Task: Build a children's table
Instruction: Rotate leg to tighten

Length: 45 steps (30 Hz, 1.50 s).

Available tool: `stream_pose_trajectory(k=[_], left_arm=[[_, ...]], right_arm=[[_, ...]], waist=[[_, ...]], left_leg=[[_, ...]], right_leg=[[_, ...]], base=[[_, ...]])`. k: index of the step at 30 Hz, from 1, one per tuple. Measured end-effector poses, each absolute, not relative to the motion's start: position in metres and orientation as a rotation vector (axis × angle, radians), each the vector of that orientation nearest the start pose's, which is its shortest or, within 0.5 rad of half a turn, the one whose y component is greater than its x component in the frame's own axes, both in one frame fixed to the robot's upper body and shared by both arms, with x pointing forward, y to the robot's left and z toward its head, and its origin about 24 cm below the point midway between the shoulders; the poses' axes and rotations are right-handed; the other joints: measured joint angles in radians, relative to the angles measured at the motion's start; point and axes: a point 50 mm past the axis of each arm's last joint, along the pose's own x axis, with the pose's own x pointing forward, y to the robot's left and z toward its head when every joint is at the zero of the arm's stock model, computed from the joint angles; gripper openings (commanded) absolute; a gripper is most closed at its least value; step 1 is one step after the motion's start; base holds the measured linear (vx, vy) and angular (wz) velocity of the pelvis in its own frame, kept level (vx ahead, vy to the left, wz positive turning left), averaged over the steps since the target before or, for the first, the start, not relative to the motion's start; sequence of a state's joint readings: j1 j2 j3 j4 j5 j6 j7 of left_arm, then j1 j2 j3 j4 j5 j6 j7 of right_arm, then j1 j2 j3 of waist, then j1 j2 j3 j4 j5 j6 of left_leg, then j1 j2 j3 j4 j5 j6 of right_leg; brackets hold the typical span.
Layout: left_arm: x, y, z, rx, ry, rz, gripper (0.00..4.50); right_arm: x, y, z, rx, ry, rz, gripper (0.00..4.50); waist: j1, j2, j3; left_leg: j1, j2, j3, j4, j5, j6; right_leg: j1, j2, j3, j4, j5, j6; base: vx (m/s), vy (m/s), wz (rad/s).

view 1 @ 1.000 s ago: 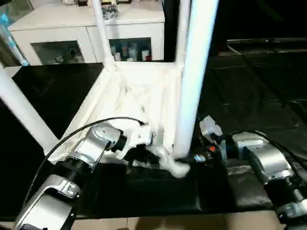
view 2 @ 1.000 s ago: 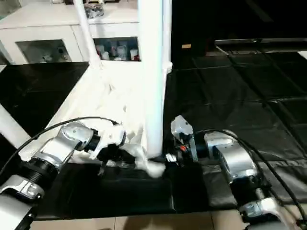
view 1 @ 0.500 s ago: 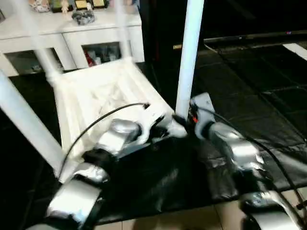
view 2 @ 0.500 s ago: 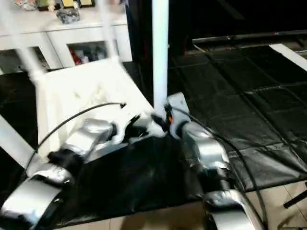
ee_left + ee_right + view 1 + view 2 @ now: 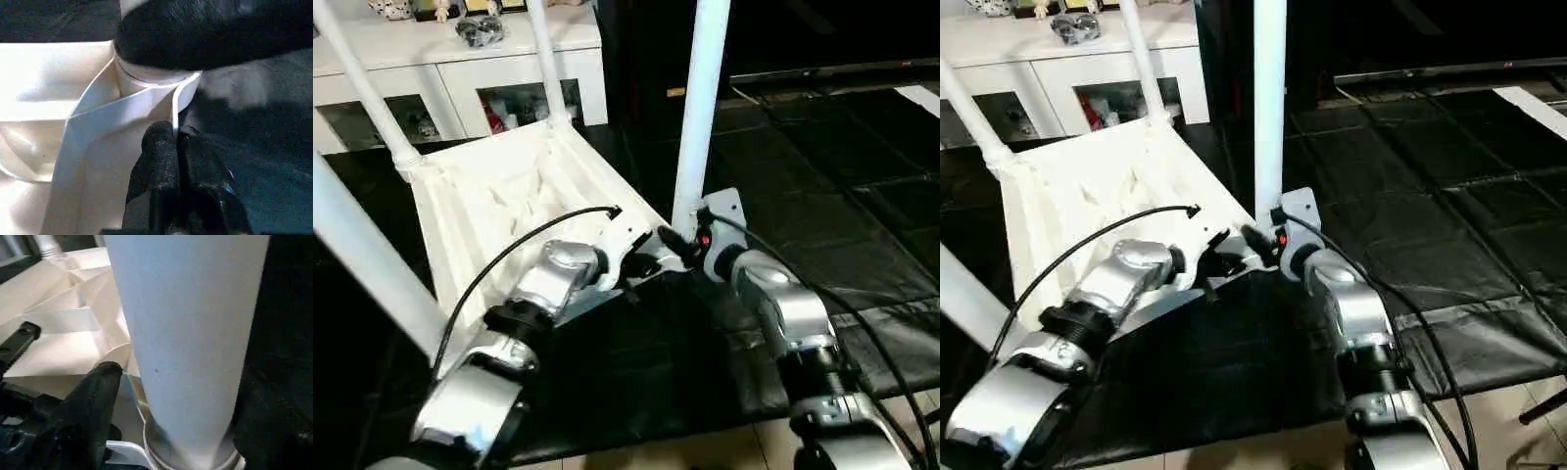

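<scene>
Lying upside down, the children's table (image 5: 499, 196) points 4 legs up; left gripper (image 5: 176, 142) pinched closed at its near-right corner (right gripper (image 5: 677, 245) spread around that leg (image 5: 700, 108)).

Upright leg (image 5: 700, 108) blocks right tool (image 5: 677, 245).

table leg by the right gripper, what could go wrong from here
1. The near leg stands tall in its corner socket with the right gripper straddling its base, jaws open; if it is not fully seated it may tilt or pop out.
2. The left gripper is shut on a thin rim of the upturned table top beside that socket; it could slip off and let the top shift.
</scene>
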State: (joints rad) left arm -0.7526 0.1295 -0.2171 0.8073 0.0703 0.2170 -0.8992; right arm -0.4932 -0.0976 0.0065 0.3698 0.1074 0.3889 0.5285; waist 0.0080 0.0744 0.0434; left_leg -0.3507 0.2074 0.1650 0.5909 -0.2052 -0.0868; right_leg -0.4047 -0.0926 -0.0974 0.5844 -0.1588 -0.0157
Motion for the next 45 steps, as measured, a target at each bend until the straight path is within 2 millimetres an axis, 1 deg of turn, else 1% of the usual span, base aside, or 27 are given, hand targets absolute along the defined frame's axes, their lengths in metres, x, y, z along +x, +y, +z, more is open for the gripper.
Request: stream_pose_trajectory(k=[3,4,6,7,8,9,12,14,15,19,21,26,27,28,31,33,34,37,40,42,43,44,45], left_arm=[[0.342,0.083,0.052,0.299,0.454,-1.153,0.0],[0.341,0.086,0.052,0.313,0.451,-1.177,0.0],[0.336,0.09,0.052,0.344,0.438,-1.247,0.0],[0.333,0.093,0.052,0.355,0.438,-1.29,0.0],[0.331,0.095,0.052,0.361,0.438,-1.321,0.0],[0.328,0.097,0.052,0.371,0.443,-1.367,0.0],[0.324,0.101,0.053,0.406,0.444,-1.44,0.0],[0.324,0.104,0.054,0.43,0.444,-1.458,0.0],[0.322,0.104,0.054,0.448,0.439,-1.486,0.0],[0.317,0.111,0.054,0.477,0.44,-1.549,0.0],[0.313,0.113,0.053,0.489,0.443,-1.593,0.0],[0.309,0.111,0.054,0.503,0.435,-1.646,0.0],[0.308,0.109,0.054,0.507,0.431,-1.656,0.0],[0.307,0.107,0.054,0.507,0.428,-1.663,0.0],[0.305,0.104,0.054,0.508,0.421,-1.681,0.0],[0.304,0.103,0.053,0.509,0.418,-1.689,0.0],[0.303,0.103,0.053,0.51,0.417,-1.694,0.0],[0.302,0.101,0.054,0.519,0.414,-1.708,0.0],[0.301,0.1,0.054,0.524,0.412,-1.715,0.0],[0.301,0.101,0.054,0.524,0.412,-1.715,0.0],[0.301,0.101,0.054,0.524,0.413,-1.714,0.0],[0.301,0.101,0.054,0.524,0.413,-1.714,0.0],[0.301,0.101,0.054,0.524,0.413,-1.714,0.0]], right_arm=[[0.325,-0.12,0.061,0.029,0.295,0.717,3.9],[0.323,-0.122,0.061,0.019,0.298,0.752,3.9],[0.319,-0.129,0.062,-0.003,0.313,0.833,4.15],[0.317,-0.132,0.063,-0.02,0.32,0.879,4.3],[0.315,-0.137,0.064,-0.03,0.325,0.91,4.3],[0.311,-0.143,0.065,-0.043,0.34,0.965,4.44],[0.306,-0.153,0.065,-0.056,0.36,1.039,4.44],[0.304,-0.154,0.065,-0.063,0.357,1.079,4.44],[0.302,-0.155,0.066,-0.068,0.352,1.129,4.44],[0.296,-0.163,0.07,-0.097,0.345,1.243,4.44],[0.291,-0.167,0.071,-0.105,0.35,1.331,4.44],[0.285,-0.162,0.07,-0.097,0.358,1.432,4.44],[0.285,-0.161,0.07,-0.096,0.356,1.455,4.27],[0.285,-0.16,0.071,-0.093,0.356,1.477,4.27],[0.285,-0.157,0.07,-0.092,0.371,1.528,3.98],[0.285,-0.158,0.068,-0.082,0.384,1.54,3.8],[0.285,-0.158,0.068,-0.081,0.386,1.548,3.61],[0.287,-0.159,0.07,-0.083,0.386,1.558,3.5],[0.286,-0.16,0.067,-0.071,0.401,1.564,3.21],[0.285,-0.16,0.066,-0.064,0.409,1.576,3.11],[0.285,-0.16,0.065,-0.063,0.41,1.579,2.96],[0.285,-0.16,0.065,-0.062,0.411,1.58,2.96],[0.285,-0.16,0.065,-0.06,0.411,1.583,2.8]], waist=[[0.011,0.0,0.0],[0.018,0.0,0.0],[0.029,0.0,0.0],[0.037,0.0,0.0],[0.047,0.0,0.0],[0.058,0.0,0.0],[0.074,0.0,0.0],[0.08,0.0,0.0],[0.082,0.0,0.0],[0.084,0.0,0.0],[0.085,0.0,0.0],[0.088,0.0,0.0],[0.088,0.0,0.0],[0.089,-0.001,0.0],[0.091,-0.001,0.0],[0.094,-0.002,0.001],[0.094,-0.002,0.001],[0.094,-0.004,0.001],[0.094,-0.005,0.001],[0.094,-0.005,0.002],[0.094,-0.005,0.002],[0.094,-0.005,0.002],[0.094,-0.005,0.002]], left_leg=[[0.0,0.0,0.0,0.0,0.0,0.0],[0.0,0.0,0.0,0.0,0.0,0.0],[0.0,0.0,0.0,0.0,0.0,0.0],[0.0,0.0,0.0,0.0,0.0,0.0],[0.0,0.0,0.001,0.0,0.0,0.0],[0.001,0.0,0.001,0.001,0.0,0.0],[0.0,0.0,0.002,0.003,0.0,0.001],[0.0,0.0,0.002,0.003,0.0,0.0],[0.0,0.0,0.002,0.003,0.0,0.0],[0.0,0.0,0.002,0.003,0.0,0.0],[-0.001,0.0,0.002,0.003,0.0,0.001],[-0.001,0.0,0.002,0.004,0.0,0.001],[-0.001,0.0,0.002,0.004,0.0,0.001],[-0.001,0.0,0.002,0.004,0.0,0.001],[-0.001,0.0,0.002,0.004,0.0,0.001],[-0.002,0.0,0.002,0.004,0.001,0.002],[-0.002,0.0,0.002,0.004,0.001,0.002],[-0.003,0.0,0.002,0.004,0.001,0.002],[-0.003,0.0,0.003,0.004,0.001,0.002],[-0.003,0.0,0.003,0.004,0.001,0.002],[-0.003,0.0,0.003,0.004,0.001,0.002],[-0.003,0.0,0.003,0.004,0.001,0.002],[-0.003,0.0,0.003,0.004,0.001,0.002]], right_leg=[[0.0,0.0,0.0,-0.001,0.0,0.0],[0.0,0.0,0.0,-0.001,0.0,0.0],[0.0,0.0,0.0,0.0,0.0,0.0],[0.0,0.0,0.0,0.0,0.0,0.0],[0.0,-0.001,0.0,0.0,0.0,0.0],[0.0,-0.001,0.0,0.0,0.0,0.0],[-0.001,-0.001,0.002,0.0,0.0,0.0],[-0.001,-0.002,0.002,0.0,0.0,0.0],[-0.001,-0.002,0.002,0.0,0.0,0.0],[-0.001,-0.002,0.002,0.0,0.0,0.0],[-0.001,-0.002,0.002,0.0,0.0,0.0],[-0.001,-0.002,0.002,0.001,0.0,0.0],[-0.001,-0.002,0.002,0.001,0.0,0.0],[-0.001,-0.002,0.002,0.001,0.0,0.0],[-0.001,-0.002,0.002,0.001,0.0,0.0],[-0.001,-0.002,0.002,0.001,0.0,0.0],[-0.001,-0.002,0.002,0.001,0.0,0.0],[-0.001,-0.002,0.002,0.002,0.0,0.0],[-0.001,-0.002,0.002,0.002,0.0,0.0],[-0.001,-0.002,0.002,0.002,0.0,0.0],[-0.001,-0.002,0.002,0.002,0.0,0.0],[-0.001,-0.002,0.002,0.002,0.0,0.0],[-0.001,-0.002,0.002,0.002,0.0,0.0]], base=[[0.0,0.0,0.0],[0.0,0.0,0.0],[0.0,0.0,0.0],[0.0,0.0,0.0],[0.0,0.0,0.0],[0.0,0.0,0.0],[0.0,0.0,0.0],[0.0,0.0,0.0],[0.0,0.0,0.0],[0.0,0.0,0.0],[0.0,0.0,0.0],[0.0,0.0,0.0],[0.0,0.0,0.0],[0.0,0.0,0.0],[0.0,0.0,0.0],[0.0,0.0,0.0],[0.0,0.0,0.0],[0.0,0.0,0.0],[0.0,0.0,0.0],[0.0,0.0,0.0],[0.0,0.0,0.0],[0.0,0.0,0.0],[0.0,0.0,0.0]])
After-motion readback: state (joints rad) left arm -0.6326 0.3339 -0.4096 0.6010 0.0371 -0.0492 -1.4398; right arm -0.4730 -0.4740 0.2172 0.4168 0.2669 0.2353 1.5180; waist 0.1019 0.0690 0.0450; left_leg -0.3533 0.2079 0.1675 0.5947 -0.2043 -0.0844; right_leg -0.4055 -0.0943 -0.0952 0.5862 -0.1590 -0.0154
